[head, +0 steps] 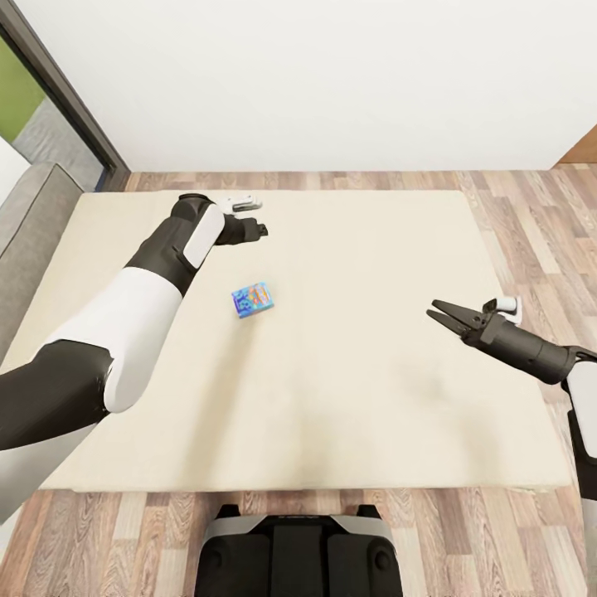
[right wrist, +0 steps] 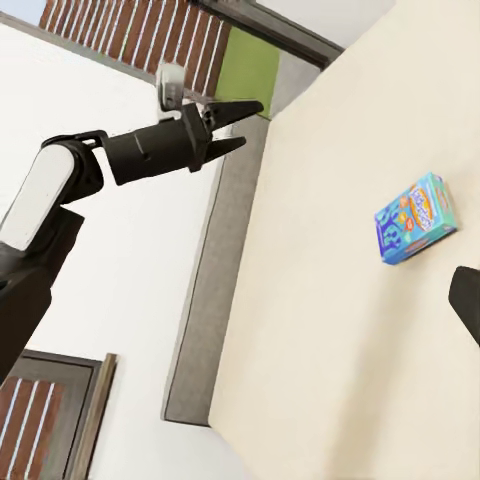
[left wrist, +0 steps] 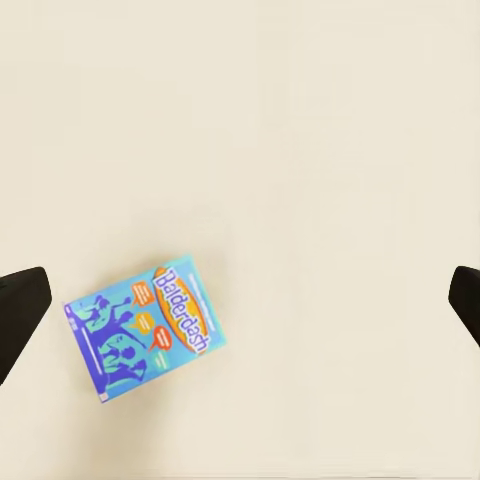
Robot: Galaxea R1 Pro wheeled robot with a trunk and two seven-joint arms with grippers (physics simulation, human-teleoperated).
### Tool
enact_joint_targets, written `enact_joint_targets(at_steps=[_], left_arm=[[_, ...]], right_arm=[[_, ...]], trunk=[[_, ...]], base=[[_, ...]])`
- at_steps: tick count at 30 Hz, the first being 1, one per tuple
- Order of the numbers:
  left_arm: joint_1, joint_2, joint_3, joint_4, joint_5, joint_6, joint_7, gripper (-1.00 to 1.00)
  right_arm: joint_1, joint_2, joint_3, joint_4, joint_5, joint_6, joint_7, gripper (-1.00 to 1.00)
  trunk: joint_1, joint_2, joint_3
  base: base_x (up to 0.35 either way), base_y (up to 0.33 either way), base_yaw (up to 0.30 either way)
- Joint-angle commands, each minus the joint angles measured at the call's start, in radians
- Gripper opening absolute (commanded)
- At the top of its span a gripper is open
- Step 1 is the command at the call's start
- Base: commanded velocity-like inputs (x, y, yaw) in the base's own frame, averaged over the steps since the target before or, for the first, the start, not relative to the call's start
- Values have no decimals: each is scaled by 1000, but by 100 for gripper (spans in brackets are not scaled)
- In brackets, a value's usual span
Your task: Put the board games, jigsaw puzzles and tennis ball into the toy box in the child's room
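Observation:
One board game [head: 252, 299], a small blue box with cartoon print, lies flat on the bed [head: 356, 381] left of its middle. The left wrist view looks straight down on this board game [left wrist: 145, 328] against the beige mattress. My left gripper [head: 262, 229] hovers over the bed a little beyond the box, open, nothing between its fingertips [left wrist: 20, 310]. My right gripper [head: 435, 309] hangs open and empty over the bed's right side, pointing left toward the box. From the right wrist, the board game [right wrist: 417, 217] and the left gripper [right wrist: 228, 122] both show. The table and toy box are out of view.
The bed's grey frame edge [head: 33, 232] runs along the left, with a dark-framed glass door [head: 50, 91] behind it. A white wall [head: 332, 75] stands past the bed. Wooden floor [head: 531, 215] lies to the right. My base [head: 298, 551] stands at the bed's near edge.

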Motion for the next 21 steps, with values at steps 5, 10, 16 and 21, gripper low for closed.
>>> enact_joint_targets(at_steps=[5,10,16,21], left_arm=[[-3,-1,-4,2,10,7,9,100],[-3,0,-5,12,11,6,9,100],[-3,-1,-5,24,11,1,8,100],[-3,-2,-4,30,11,-6,8,100]], right_arm=[[-59,1,1,4,9,4,1,100],[-132,1,11,9,9,4,-42,100],[-227,1,44,13,4,4,-92,100],[-270,1,76,33,3,4,-103,100]], trunk=[[0,-2,-9],[0,-2,-18],[0,-2,-28],[0,-2,-36]], base=[[0,0,0],[0,0,0],[0,0,0],[0,0,0]])
